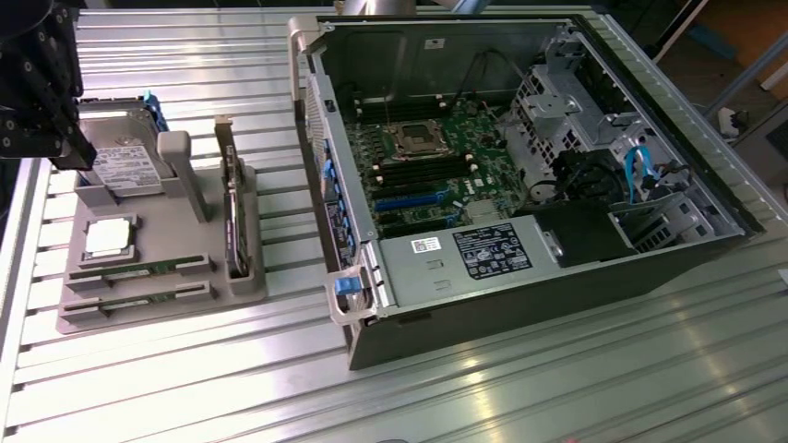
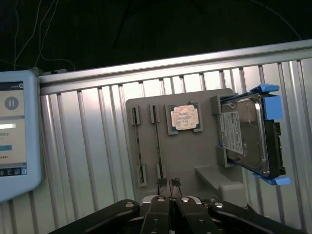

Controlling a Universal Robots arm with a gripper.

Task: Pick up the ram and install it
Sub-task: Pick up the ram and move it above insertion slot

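Observation:
Two ram sticks lie in slots of the grey holder tray (image 1: 161,295): one green stick (image 1: 136,269) and a second (image 1: 129,298) beside it. In the wrist view the same sticks (image 2: 157,144) (image 2: 139,146) run side by side across the tray. My gripper (image 2: 168,184) hangs above the tray's edge, fingers shut together with nothing between them, apart from both sticks. The dark arm head (image 1: 37,92) stands over the hard drive end of the tray. The open computer case (image 1: 518,157) shows its motherboard (image 1: 431,157) at the exterior view's right.
The tray also holds a silver processor chip (image 2: 184,118), a hard drive in a blue bracket (image 2: 248,134) and a dark expansion card on edge (image 1: 232,203). A tablet (image 2: 12,136) lies beside the tray. The ribbed metal table (image 1: 518,369) stretches in front of the case.

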